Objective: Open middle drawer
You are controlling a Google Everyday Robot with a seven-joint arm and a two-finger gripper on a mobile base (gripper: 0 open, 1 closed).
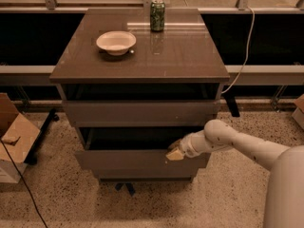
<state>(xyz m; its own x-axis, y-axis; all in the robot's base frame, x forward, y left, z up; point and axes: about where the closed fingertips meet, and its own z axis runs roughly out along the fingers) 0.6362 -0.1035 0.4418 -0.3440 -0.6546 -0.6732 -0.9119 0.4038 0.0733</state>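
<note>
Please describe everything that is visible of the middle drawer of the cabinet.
The middle drawer has a wide, flat, grey-brown front without a handle, wood-like in look. It stands partly pulled out and level, and its inside is dark. The pincer is at the front's upper edge, near its right end in the view.

Grey-brown middle drawer (pixel 133 159), partly open, gripper (pixel 175 153) at its top edge

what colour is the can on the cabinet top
Green can, clearest in camera view. The gripper is at the top edge of the middle drawer.
</note>
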